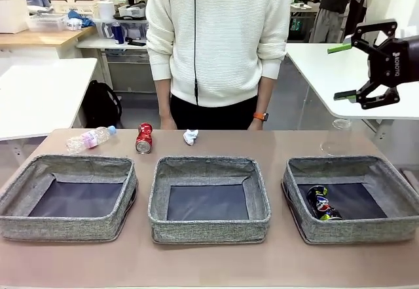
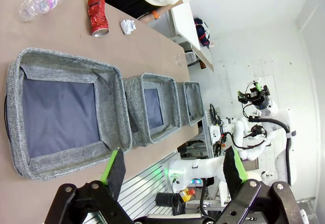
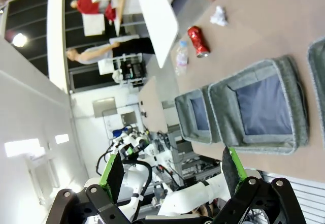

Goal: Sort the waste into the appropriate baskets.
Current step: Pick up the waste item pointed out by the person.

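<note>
below and left of the raised right claw (image 1: 342, 71), spread wide and empty: crumpled clear plastic (image 1: 338, 138) on the brown desk (image 1: 216, 266), just beside the rightmost grey woven basket (image 1: 393, 227); long axis unclear; judged nearest this claw.

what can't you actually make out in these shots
1. dark can: front view, print too small to read.
2. bottle: front view, label print too small to read.
3. clear plastic: front view, see-through, shape unclear.
4. right basket: right wrist view, cut off by the picture's edge, inside hidden.
</note>
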